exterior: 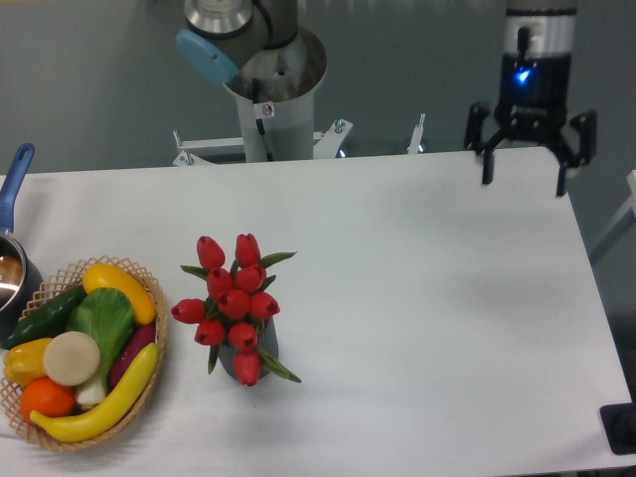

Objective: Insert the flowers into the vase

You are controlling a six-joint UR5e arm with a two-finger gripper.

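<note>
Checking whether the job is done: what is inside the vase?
The flowers stand in the vase, their buds spreading over its mouth. The stems and the vase's inside are hidden.

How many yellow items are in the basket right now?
3. A yellow one at the wicker basket's back rim, a long one along the front right, a small one at the left. More may be hidden underneath.

I can't read any text, brand or number from my camera. The one thing that looks like a label is a small white sticker with a red mark on the arm's base column [266, 109], behind the table's [417, 298] far edge, and its print is too small for me to make out.
</note>
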